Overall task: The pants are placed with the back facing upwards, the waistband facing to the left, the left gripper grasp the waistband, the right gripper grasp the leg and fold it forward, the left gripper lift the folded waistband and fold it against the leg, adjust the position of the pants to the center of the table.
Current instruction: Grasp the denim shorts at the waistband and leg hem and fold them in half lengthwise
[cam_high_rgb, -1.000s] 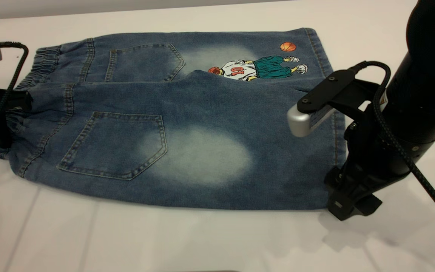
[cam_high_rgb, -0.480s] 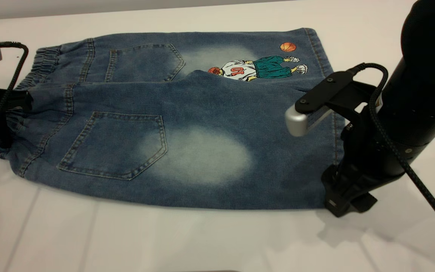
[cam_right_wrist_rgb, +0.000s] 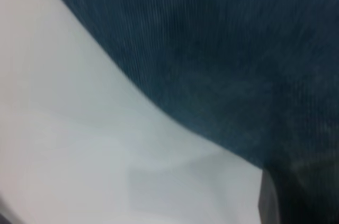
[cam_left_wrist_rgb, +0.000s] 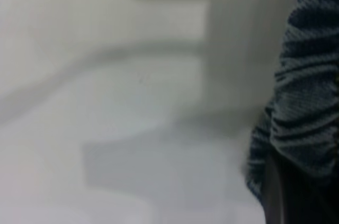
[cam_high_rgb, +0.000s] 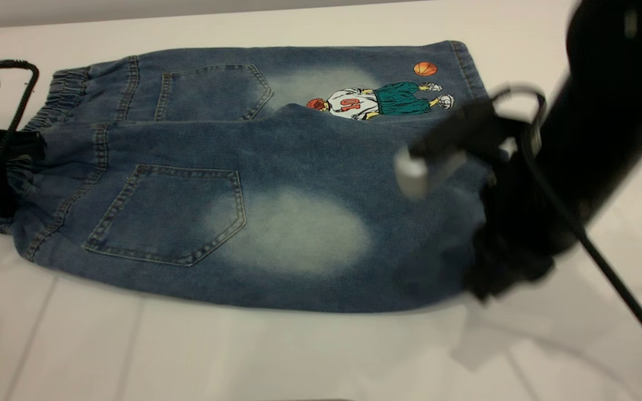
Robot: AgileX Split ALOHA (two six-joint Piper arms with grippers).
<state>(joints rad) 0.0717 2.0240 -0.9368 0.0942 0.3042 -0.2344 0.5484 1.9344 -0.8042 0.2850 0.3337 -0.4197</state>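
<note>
The white table (cam_high_rgb: 276, 356) is filling nearly the whole exterior view, with only a grey strip of background showing along its far edge. The pants (cam_high_rgb: 254, 172) are lying back-up in the middle of it, waistband (cam_high_rgb: 56, 97) at the left, the near leg (cam_high_rgb: 310, 234) partly overlapping the printed far one. The left gripper (cam_high_rgb: 11, 161) is sitting at the waistband's near corner; gathered denim is showing along the right edge of its wrist view, but whether its fingers are pinching cannot be told. The right gripper (cam_high_rgb: 499, 273) is standing blurred at the near leg's hem; its finger state cannot be told either.
</note>
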